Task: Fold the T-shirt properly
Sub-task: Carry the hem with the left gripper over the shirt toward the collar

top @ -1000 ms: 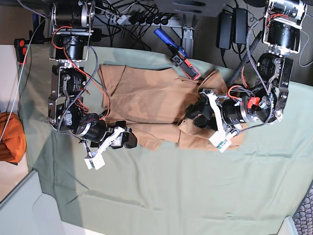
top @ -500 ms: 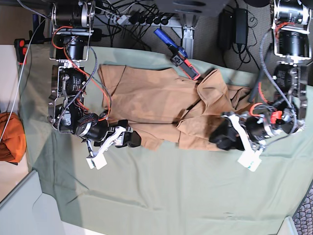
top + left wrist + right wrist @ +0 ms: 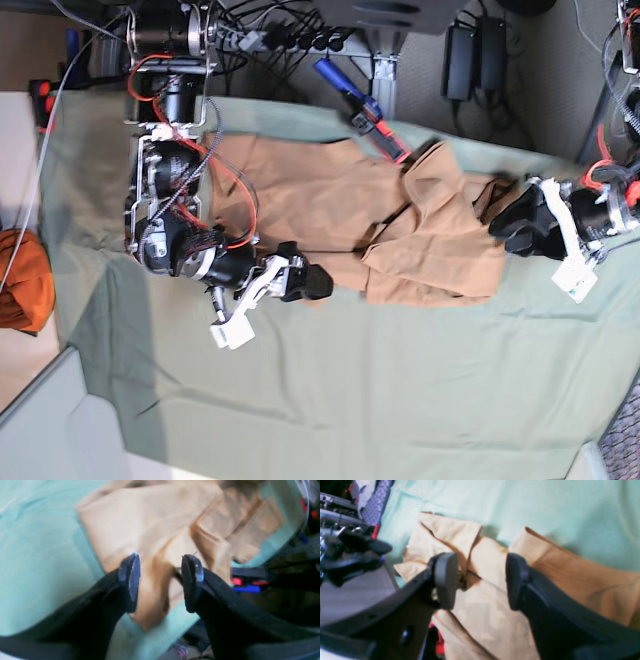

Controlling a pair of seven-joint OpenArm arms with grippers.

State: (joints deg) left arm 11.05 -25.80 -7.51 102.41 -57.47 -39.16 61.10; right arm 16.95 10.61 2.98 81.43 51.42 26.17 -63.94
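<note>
While the wrinkly tan cotton T-shirt (image 3: 370,225) lies partly folded on the sage-green table cloth (image 3: 400,390), we see both grippers, left (image 3: 512,228) and right (image 3: 318,283), open and empty beside it, a blue-and-red clamp (image 3: 362,110) behind and an orange cloth bundle (image 3: 20,282) apart.

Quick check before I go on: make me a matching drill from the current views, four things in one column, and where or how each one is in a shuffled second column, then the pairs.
Things:
1. T-shirt
2. left gripper
3. right gripper
4. orange cloth bundle

Places or states:
A. open, at the shirt's near edge on the base view's left
B. off the green table cloth, at the base view's far left edge
C. crumpled, partly folded, on the green cloth
D. open, just past the shirt's bunched end on the base view's right

Pairs: 1-C, 2-D, 3-A, 4-B
</note>
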